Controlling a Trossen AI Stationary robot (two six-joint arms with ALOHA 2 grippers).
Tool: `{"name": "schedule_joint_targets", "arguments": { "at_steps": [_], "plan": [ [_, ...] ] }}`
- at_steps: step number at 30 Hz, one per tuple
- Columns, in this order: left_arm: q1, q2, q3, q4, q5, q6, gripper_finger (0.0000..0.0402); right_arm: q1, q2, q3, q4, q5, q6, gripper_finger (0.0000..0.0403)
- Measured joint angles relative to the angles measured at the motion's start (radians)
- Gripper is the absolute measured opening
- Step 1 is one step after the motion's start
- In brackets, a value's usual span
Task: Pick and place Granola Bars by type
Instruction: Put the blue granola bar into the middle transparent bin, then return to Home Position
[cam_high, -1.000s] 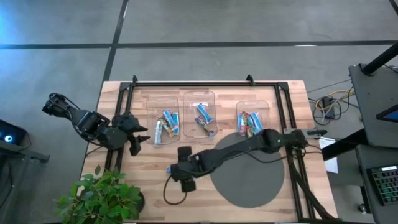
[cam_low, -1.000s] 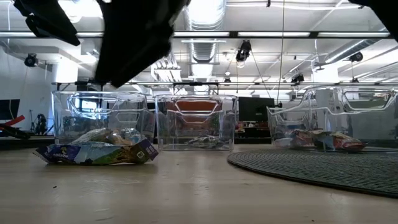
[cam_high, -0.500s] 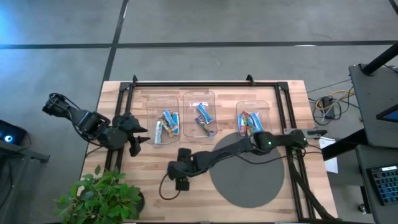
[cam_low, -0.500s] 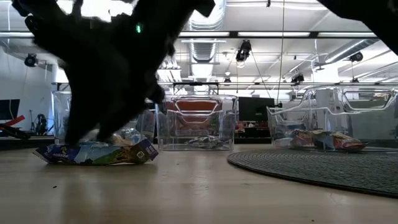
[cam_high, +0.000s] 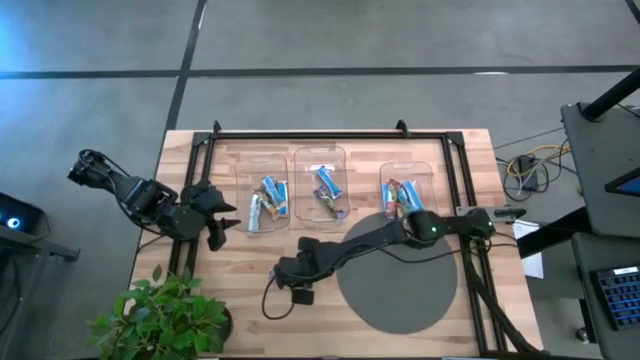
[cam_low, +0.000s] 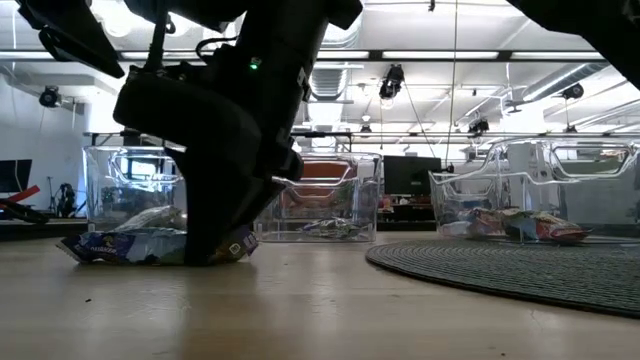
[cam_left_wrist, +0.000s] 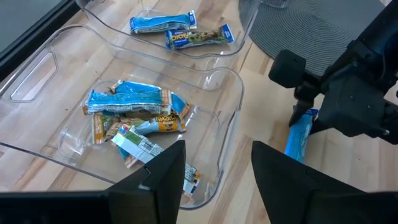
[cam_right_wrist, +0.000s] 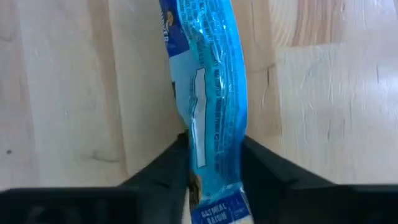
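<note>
A blue-wrapped granola bar (cam_right_wrist: 208, 93) lies on the bare wood near the table's left middle; it also shows in the low view (cam_low: 120, 246) and in the left wrist view (cam_left_wrist: 300, 138). My right gripper (cam_high: 285, 272) has reached across the table and stands over the bar, shut on it. My left gripper (cam_left_wrist: 217, 180) waits open at the table's left edge (cam_high: 222, 222), beside the left tray. More blue and tan bars lie in three clear trays along the far side. My right gripper pinches the blue bar between its two fingers (cam_right_wrist: 169, 165), close to the bar's right end (cam_low: 232, 243). The fingers come from above, pointing down, and lie across the bar. The bar rests flat on the table, its long part stretching leftward (cam_low: 90, 246).
Three clear trays stand in a row at the far side: left (cam_high: 243, 172), middle (cam_high: 300, 160), right (cam_high: 385, 172). A round grey mat (cam_high: 400, 285) covers the near right area. A potted plant (cam_high: 165, 315) stands at the near left corner. A black rail (cam_high: 320, 133) frames the table.
My right gripper has come down from above the blue bar until its fingers reach the table around the bar's right end, shifting slightly toward the table's right. The bar has stayed where it lay.
</note>
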Motion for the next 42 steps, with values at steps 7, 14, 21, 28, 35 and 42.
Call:
{"name": "schedule_joint_targets", "arguments": {
  "at_steps": [7, 14, 21, 28, 35, 42],
  "plan": [
    [0.0, 0.0, 0.0, -0.002, -0.001, 0.001, 0.0168, -0.001, -0.071, -0.007, -0.067, 0.059, -0.011, 0.0025],
    [0.0, 0.0, 0.0, -0.002, -0.003, 0.001, 0.0168, -0.005, -0.322, 0.002, -0.218, 0.411, 0.237, 0.0022],
    [0.0, 0.0, 0.0, 0.003, -0.073, -0.001, 0.0168, -0.194, -0.447, -0.051, -0.422, 0.299, 0.948, 0.0042],
    [0.0, 0.0, 0.0, 0.01, -0.082, 0.001, 0.0168, -0.309, -0.447, -0.096, -0.312, 0.14, 0.793, 0.0131],
    [0.0, -0.005, 0.0, 0.005, -0.072, -0.009, 0.0168, -0.218, -0.511, 0.003, -0.366, 0.39, 0.458, 0.0214],
    [0.0, -0.007, 0.0, 0.023, -0.067, -0.005, 0.0168, -0.033, -0.614, 0.028, -0.442, 0.769, 0.46, 0.0234]
  ]
}}
